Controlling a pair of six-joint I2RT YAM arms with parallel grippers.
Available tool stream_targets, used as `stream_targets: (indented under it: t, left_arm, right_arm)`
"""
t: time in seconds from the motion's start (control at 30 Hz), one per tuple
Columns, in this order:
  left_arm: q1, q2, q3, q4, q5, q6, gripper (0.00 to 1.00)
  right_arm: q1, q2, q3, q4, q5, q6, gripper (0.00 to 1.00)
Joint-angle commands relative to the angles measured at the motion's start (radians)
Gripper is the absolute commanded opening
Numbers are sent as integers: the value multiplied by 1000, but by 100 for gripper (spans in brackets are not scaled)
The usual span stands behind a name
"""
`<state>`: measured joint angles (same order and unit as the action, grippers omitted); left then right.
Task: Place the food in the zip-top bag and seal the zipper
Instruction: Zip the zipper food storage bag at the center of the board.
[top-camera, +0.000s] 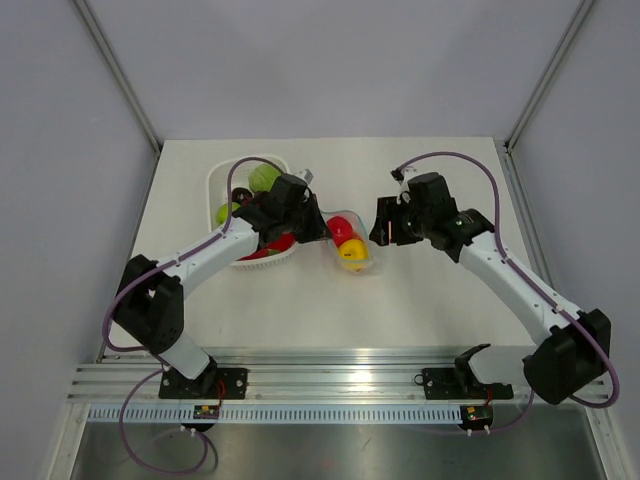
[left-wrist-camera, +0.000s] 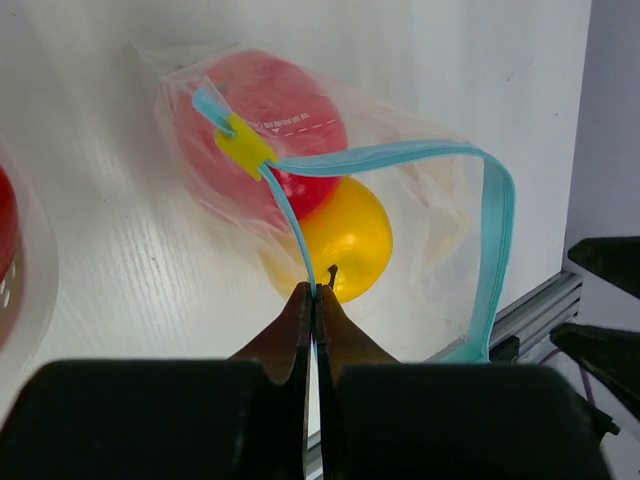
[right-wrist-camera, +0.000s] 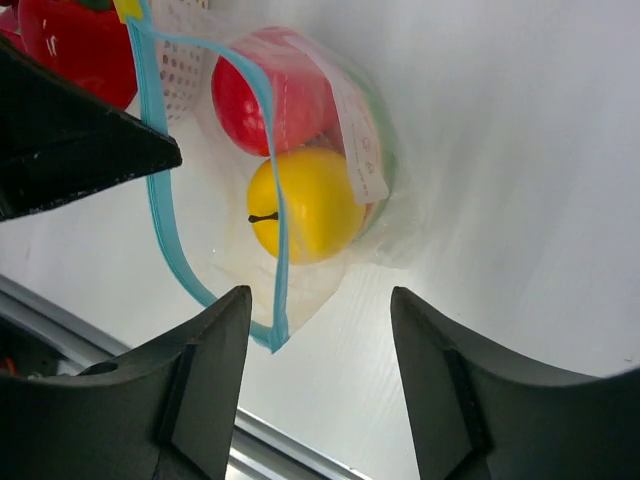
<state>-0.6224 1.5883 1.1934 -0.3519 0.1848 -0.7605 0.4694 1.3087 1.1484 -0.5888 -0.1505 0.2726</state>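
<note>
Closest to the left wrist camera, the left tool (left-wrist-camera: 315, 292) is pinching its two dark fingers (left-wrist-camera: 285, 335) tight together on the zipper (left-wrist-camera: 400, 157), the thin pale teal strip at the mouth of the zip-top bag (left-wrist-camera: 420, 215). From that pinch, one side of the strip is running up to a small yellow slider (left-wrist-camera: 243, 147) sitting at the far end of the mouth. The other side is curving away to the right in a wide loop, so the mouth is gaping open.

Inside the clear crinkly pouch, a red fruit (left-wrist-camera: 262, 118) is lying at the far end. A yellow fruit (left-wrist-camera: 352, 238) with a short dark stem is resting against it, nearer the mouth.

The right tool (right-wrist-camera: 320, 300) is hovering over the bag's near corner with its fingers spread wide apart and gripping nothing; neither finger is touching the plastic.

Seen from above, the bag is lying on the white bench (top-camera: 420, 300) between the two tools, just to the right of a white slotted basket (top-camera: 222, 180). The basket is holding green fruits (top-camera: 264, 177) and a glossy red piece (right-wrist-camera: 80, 45), partly hidden under the left arm
</note>
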Motion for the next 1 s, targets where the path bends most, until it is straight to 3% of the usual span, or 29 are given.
stream_targets:
  t: [0.0,0.17,0.3,0.37,0.53,0.97]
  left_arm:
    - [-2,-8,55,10,-18,-59,0]
    - [-7,-25,55,-1,-25,-82,0]
    - [-8,-30,52,-10,-38,-86,0]
    - [-10,-31,54,-13,-38,-86,0]
    - [-11,-27,74,-16,-41,-86,0]
    - [-19,-11,89,-22,-36,-92,0]
  right_arm:
    - [81,-83,-25,70,127,-102,65]
    - [132,-185,-165,208,108,-235,63]
    - [144,-404,-402,427,46,-335,63]
    - [144,-439,-429,454,46,-390,64]
    - [150,-361,-388,342,3,-452,62]
    - [175,-212,-403,577,-50,-423,45]
